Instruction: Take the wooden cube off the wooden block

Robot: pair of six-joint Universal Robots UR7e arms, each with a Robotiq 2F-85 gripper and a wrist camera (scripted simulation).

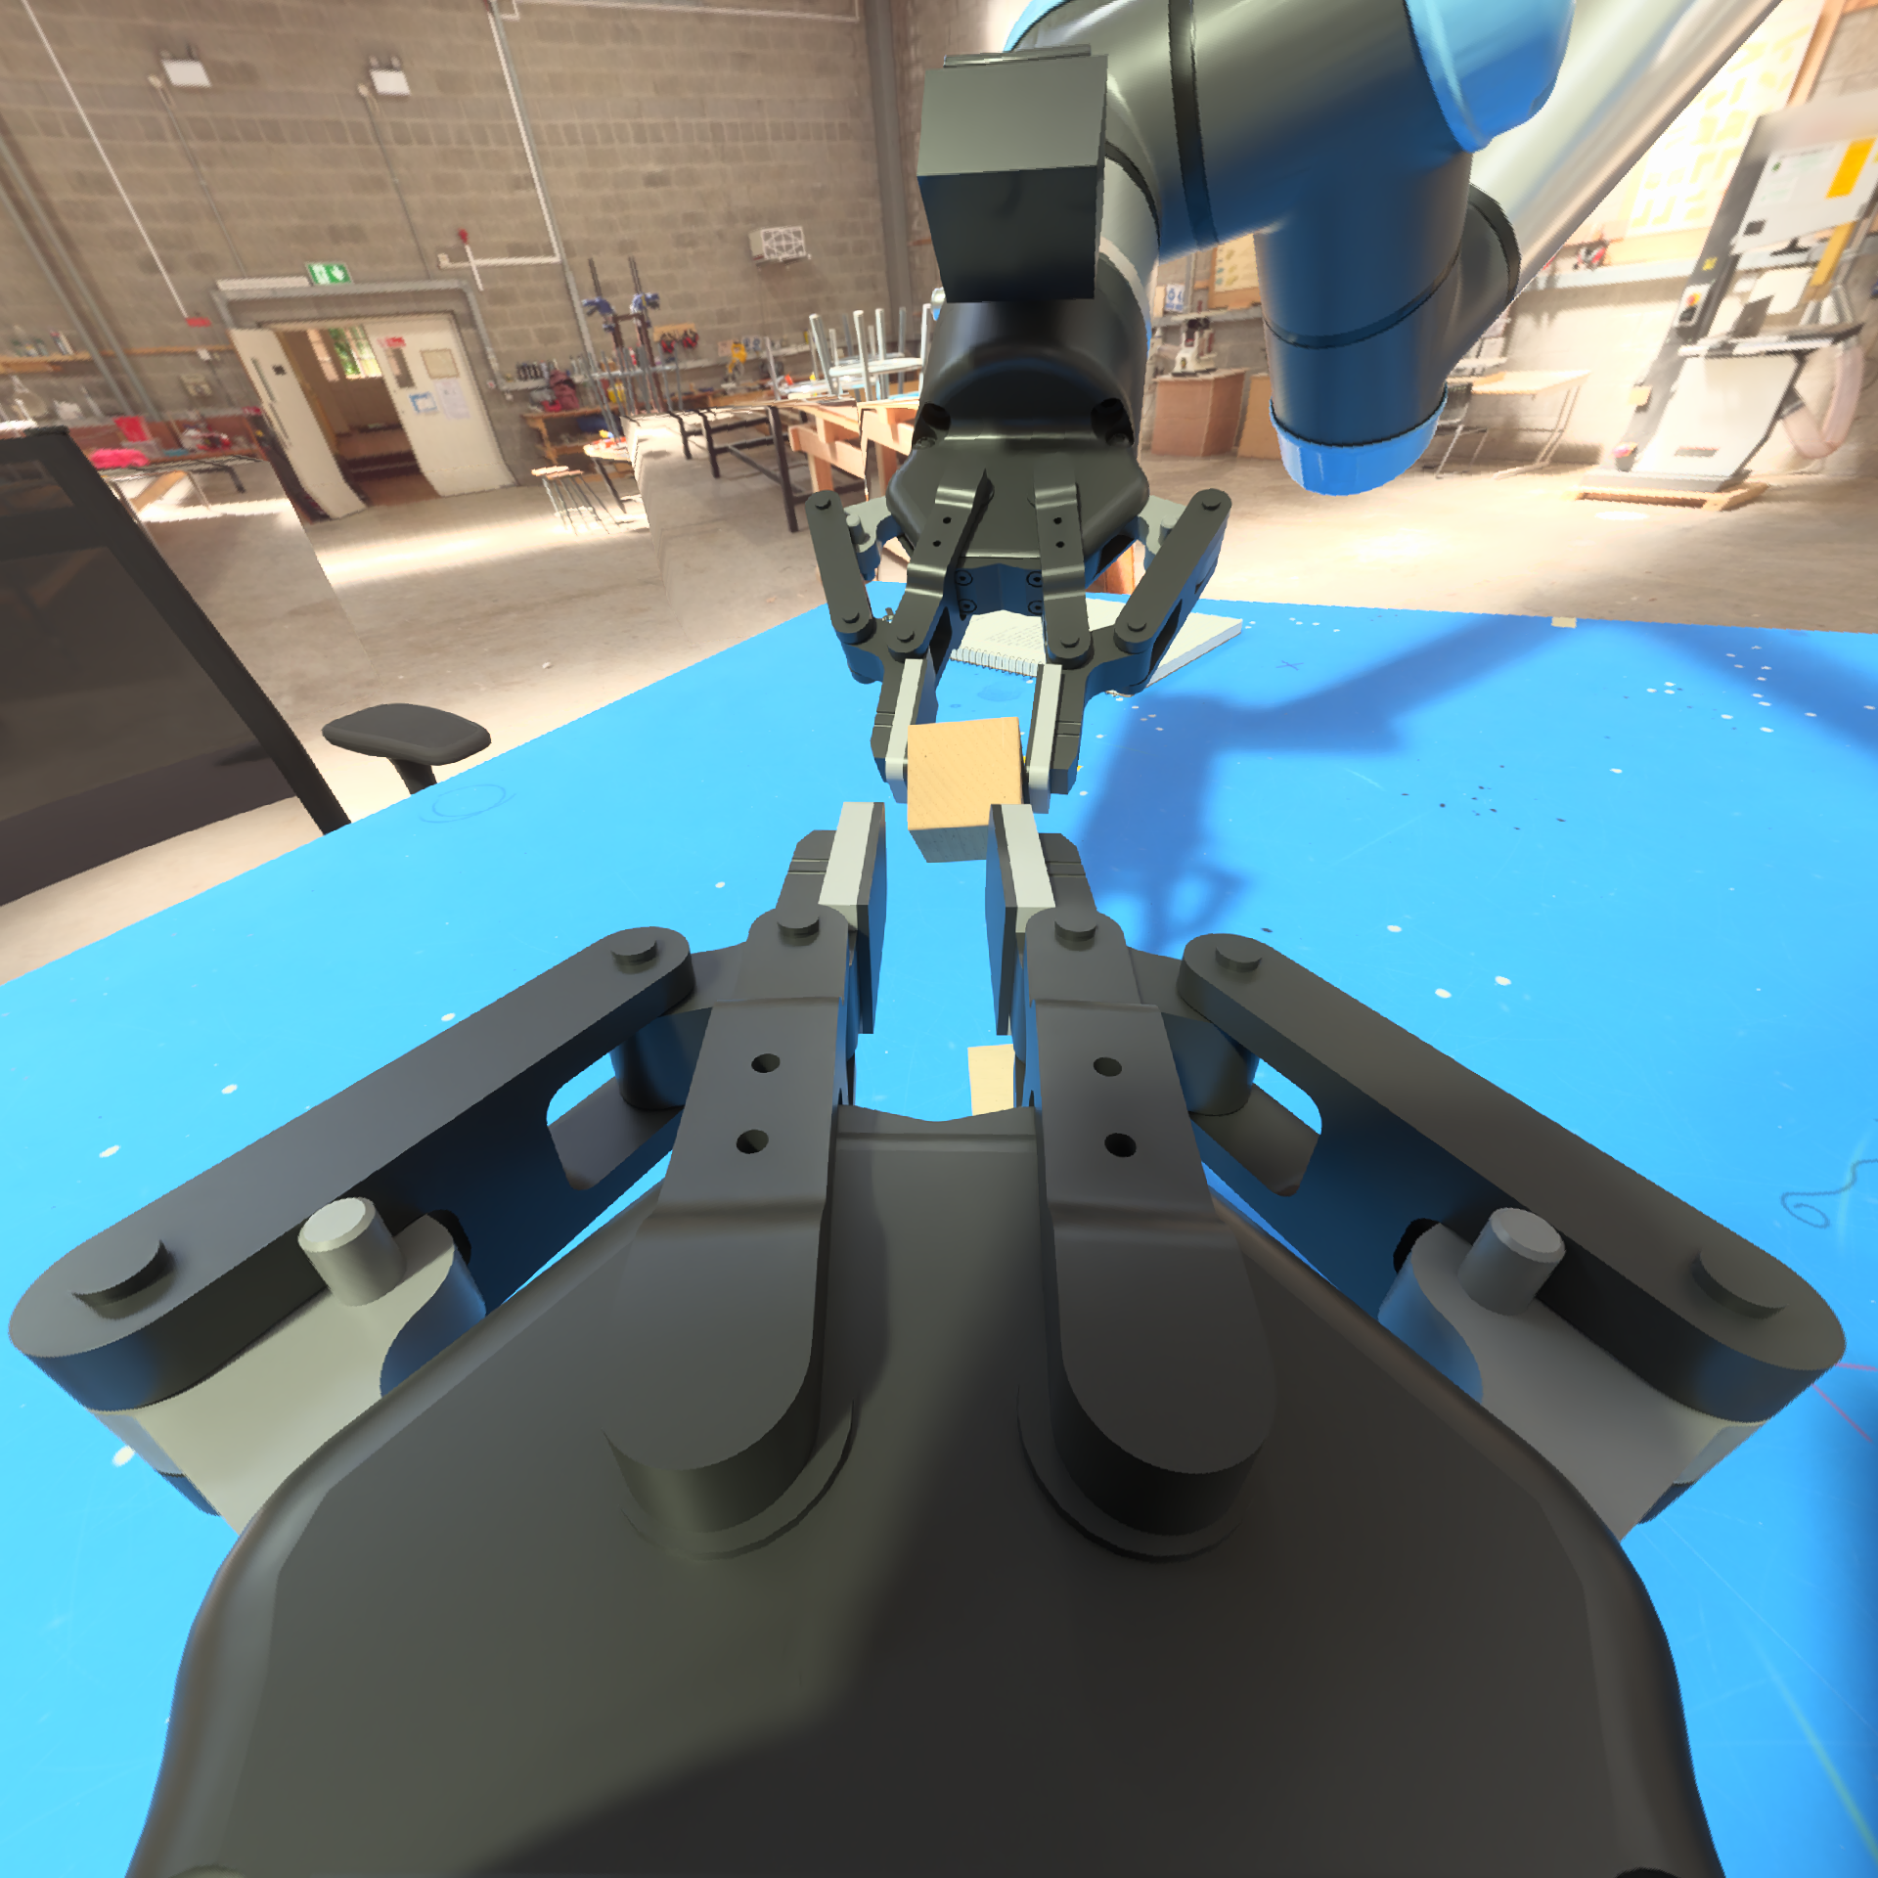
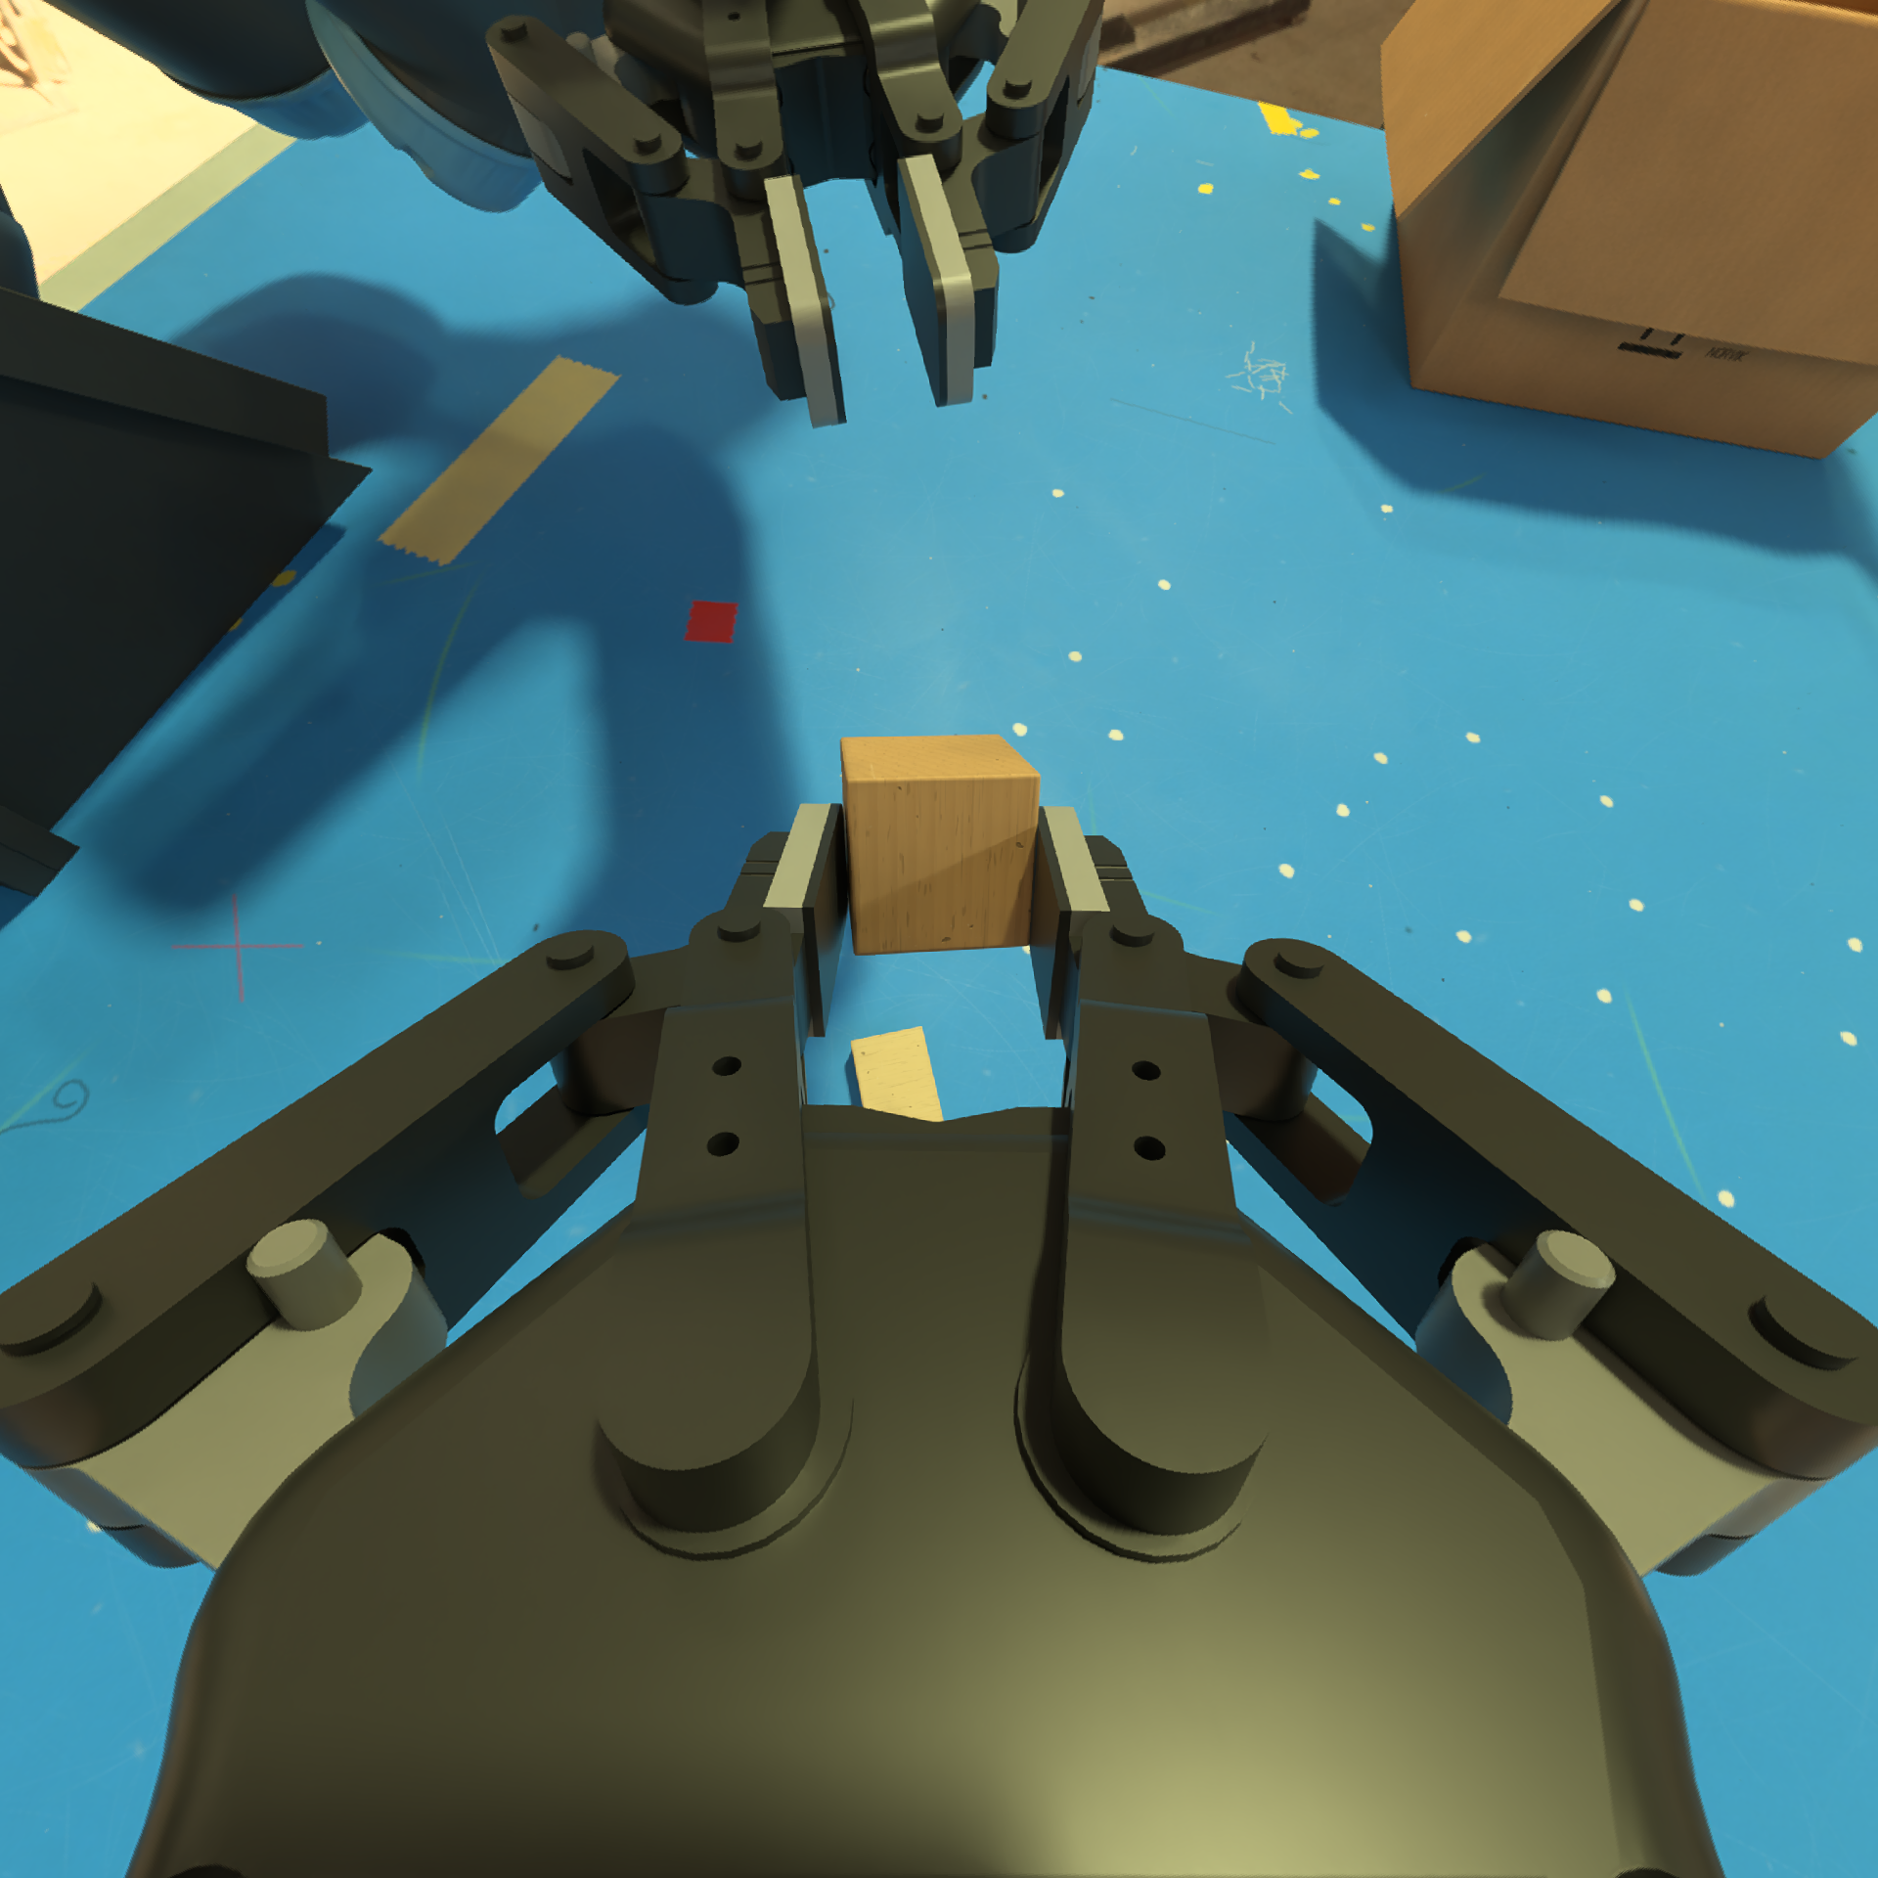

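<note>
The wooden cube (image 2: 940, 843) is clamped between the pads of my right gripper (image 2: 940, 849) and hangs clear above the blue table (image 2: 1321, 630). In the left wrist view the cube (image 1: 960, 777) shows its underside, held by the right gripper (image 1: 963, 788), which points down from above. The pale wooden block (image 2: 894, 1072) lies flat on the table below, partly hidden by my right palm; a sliver of the block (image 1: 991, 1077) also shows in the left wrist view. My left gripper (image 1: 933, 843) faces the cube at close range, jaws a narrow gap apart with nothing between them; it also shows in the right wrist view (image 2: 886, 396).
A cardboard box (image 2: 1626, 224) stands at the far right. A black panel (image 2: 132, 508) lies at the left, with a tape strip (image 2: 498, 462) and a red square mark (image 2: 709, 621) on the table. A spiral notebook (image 1: 1199, 640) lies behind the right gripper. A chair armrest (image 1: 407, 732) is beyond the table edge.
</note>
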